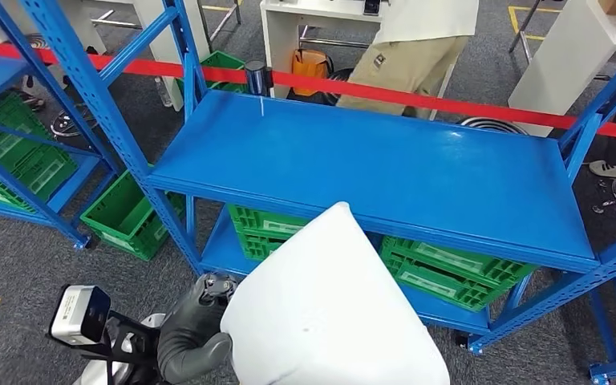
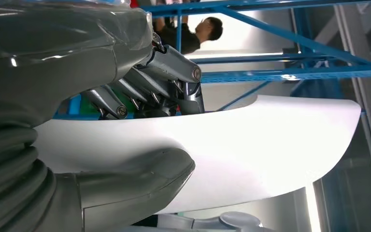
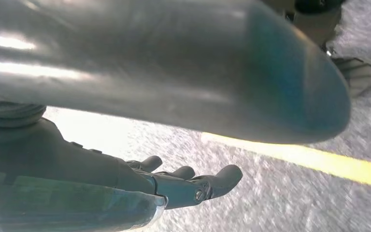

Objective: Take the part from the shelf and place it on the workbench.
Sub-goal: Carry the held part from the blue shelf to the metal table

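1. Head view shows the left hand gripping a large white curved part, held low in front of the blue shelf.
2. Left wrist view has the thumb on one face and the fingers on the other.
3. Right hand hangs over grey floor, fingers loosely extended, apparently holding nothing.
4. Pickup looks done; carrying to the workbench and setting the part down remain.
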Tool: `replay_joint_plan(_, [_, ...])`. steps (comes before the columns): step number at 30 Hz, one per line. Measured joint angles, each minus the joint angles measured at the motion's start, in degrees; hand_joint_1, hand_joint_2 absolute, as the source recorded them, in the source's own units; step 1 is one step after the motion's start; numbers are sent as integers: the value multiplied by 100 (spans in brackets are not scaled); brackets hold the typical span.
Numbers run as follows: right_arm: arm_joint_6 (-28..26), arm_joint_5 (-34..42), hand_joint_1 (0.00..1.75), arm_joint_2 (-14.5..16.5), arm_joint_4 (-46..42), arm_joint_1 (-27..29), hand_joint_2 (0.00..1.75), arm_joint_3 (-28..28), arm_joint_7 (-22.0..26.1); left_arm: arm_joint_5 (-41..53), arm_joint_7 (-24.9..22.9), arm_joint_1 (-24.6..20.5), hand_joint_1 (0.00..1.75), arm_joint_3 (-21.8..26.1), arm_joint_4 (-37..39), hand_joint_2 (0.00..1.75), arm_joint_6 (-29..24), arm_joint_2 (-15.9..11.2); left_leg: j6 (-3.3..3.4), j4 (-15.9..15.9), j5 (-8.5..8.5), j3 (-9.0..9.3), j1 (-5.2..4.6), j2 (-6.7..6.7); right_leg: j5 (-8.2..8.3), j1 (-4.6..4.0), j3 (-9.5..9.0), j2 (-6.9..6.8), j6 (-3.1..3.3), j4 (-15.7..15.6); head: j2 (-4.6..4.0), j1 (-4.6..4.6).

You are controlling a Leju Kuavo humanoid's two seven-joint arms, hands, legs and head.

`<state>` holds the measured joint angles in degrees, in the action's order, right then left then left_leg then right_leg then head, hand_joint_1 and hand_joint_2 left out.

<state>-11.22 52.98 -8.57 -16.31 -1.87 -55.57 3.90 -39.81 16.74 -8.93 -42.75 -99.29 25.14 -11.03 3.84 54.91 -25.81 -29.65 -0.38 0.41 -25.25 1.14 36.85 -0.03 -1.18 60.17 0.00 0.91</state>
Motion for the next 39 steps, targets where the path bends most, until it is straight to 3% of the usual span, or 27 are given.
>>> replay_joint_plan(2, [3,-1,0,-17,0,-39,0,-1,-36,48,60,-29,175,-26,44,175,-24,4,20,-15,155,-177,0,13,-516,9,216,1,66,686,0,-18])
replay_joint_plan(3, [3,-1,0,-27,0,-57,0,-1,-50,63,82,-30,175,-43,69,175,-36,4,10,-10,229,-269,-2,18,-676,15,289,1,49,1038,0,-20])
replay_joint_plan(5, [3,-1,0,-49,0,-81,0,-1,-67,79,107,-35,175,-69,121,175,-53,4,-23,10,381,-465,5,26,-636,38,198,0,-98,1327,0,-22])
replay_joint_plan(7, [3,0,0,-65,0,-103,0,-1,-74,90,120,-54,175,-85,167,175,-62,4,-82,78,508,-677,20,29,-409,80,-285,-2,-258,818,0,-22])
replay_joint_plan(8, [4,0,0,-66,0,-119,0,-1,-77,97,125,-68,175,-90,181,175,-64,3,-118,136,552,-775,20,30,-417,82,-601,1,-278,380,0,-26])
replay_joint_plan(10, [12,0,0,-64,0,-145,0,-1,-80,118,138,-99,175,-104,199,175,-66,2,-183,238,629,-893,10,35,-556,62,-957,12,-200,-198,0,-15])
replay_joint_plan(11, [20,0,0,-62,1,-152,0,-1,-82,132,151,-109,175,-114,203,175,-66,1,-210,258,671,-919,11,38,-607,37,-990,18,-140,-285,0,-8])
replay_joint_plan(13, [36,-1,0,-51,2,-155,0,-1,-85,170,180,-123,175,-143,222,175,-64,-5,-265,278,692,-948,43,33,-545,46,-908,12,-20,-271,0,4])
replay_joint_plan(15, [43,-2,0,-41,4,-170,0,-1,-90,197,196,-131,175,-173,245,175,-64,-16,-338,536,323,-1033,76,10,-423,63,-799,-3,95,-271,0,9])
replay_joint_plan(17, [43,-7,0,-39,5,-188,0,-1,-92,202,206,-145,175,-202,263,175,-59,-27,-399,1222,-316,-1180,91,-11,-280,50,-659,-10,147,-265,0,14])
replay_joint_plan(18, [43,-10,0,-37,6,-191,0,-1,-94,206,215,-155,175,-215,276,175,-47,-31,-413,1605,-525,-1240,96,-15,-210,40,-581,-10,150,-261,0,15])
replay_joint_plan(19, [43,-14,0,-32,7,-191,0,-1,-96,216,228,-168,175,-228,291,175,-26,-35,-411,1881,-601,-1246,99,-16,-142,28,-502,-10,148,-257,0,15])
replay_joint_plan(20, [43,-20,0,-25,8,-192,0,-1,-97,229,245,-185,175,-242,307,175,4,-39,-394,1969,-555,-1161,99,-18,-77,16,-420,-9,143,-253,0,15])
replay_joint_plan(21, [44,-26,0,-17,8,-194,0,-1,-98,244,262,-208,175,-257,319,175,35,-42,-358,1833,-432,-964,94,-21,-17,1,-345,-7,137,-253,0,16])
replay_joint_plan(23, [46,-34,0,22,8,-209,0,-1,-109,266,291,-278,175,-290,329,175,91,-43,-215,1050,-283,-326,61,-46,92,-20,-242,-3,115,-255,0,13])
replay_joint_plan(25, [48,-38,0,66,8,-226,0,-1,-126,284,310,-346,175,-314,328,175,120,-41,-104,354,-349,148,4,-68,185,-4,-203,-3,53,-267,0,9])
replay_joint_plan(26, [48,-42,0,85,9,-232,0,-1,-130,291,316,-370,175,-322,327,175,124,-42,-71,212,-393,223,-26,-71,232,15,-193,-5,9,-278,0,13])
replay_joint_plan(28, [47,-46,0,99,11,-234,0,-1,-133,296,324,-396,175,-339,326,175,127,-40,-18,120,-277,199,-54,-64,316,40,-182,-7,-64,-310,0,20])
replay_joint_plan(29, [46,-48,0,108,11,-231,0,-1,-134,300,328,-411,175,-349,326,175,129,-37,14,55,-189,167,-49,-52,282,38,-151,-5,-66,-283,0,19])
replay_joint_plan(31, [42,-48,0,113,11,-230,0,-1,-133,336,332,-437,175,-368,325,175,131,-21,62,-52,19,38,-22,-26,-72,26,-3,-3,1,55,0,4])
replay_joint_plan(33, [24,-48,0,106,12,-230,0,-1,-132,418,331,-453,175,-390,325,175,127,-3,71,-54,185,-149,-31,-17,-574,28,208,-1,47,768,0,-7])
replay_joint_plan(34, [8,-47,0,104,13,-226,0,-1,-132,461,326,-454,175,-404,325,175,124,4,60,-48,268,-256,-33,-15,-693,33,268,-1,11,1105,0,-9])
replay_joint_plan(35, [-10,-46,0,101,15,-221,0,-1,-131,496,321,-455,175,-421,325,175,122,10,46,-39,355,-369,-31,-11,-685,42,248,-1,-66,1308,0,-10])
replay_joint_plan(36, [-32,-45,0,101,16,-219,0,-1,-125,523,317,-456,175,-437,325,175,120,13,25,-24,437,-490,-26,-7,-574,55,132,-1,-161,1314,0,-12])
replay_joint_plan(37, [-52,-44,0,101,16,-218,0,1,-112,545,314,-456,175,-451,325,175,118,15,-2,5,511,-609,-19,-4,-429,73,-93,-1,-248,1104,0,-12])
replay_joint_plan(38, [-71,-43,0,103,16,-222,0,2,-92,562,313,-458,175,-463,325,175,117,15,-35,52,572,-720,-16,-1,-371,91,-391,-1,-294,715,0,-13])
replay_joint_plan(39, [-89,-43,0,107,16,-227,0,4,-66,580,312,-461,175,-471,322,175,115,15,-71,113,620,-814,-18,2,-416,84,-707,4,-276,258,0,-12])
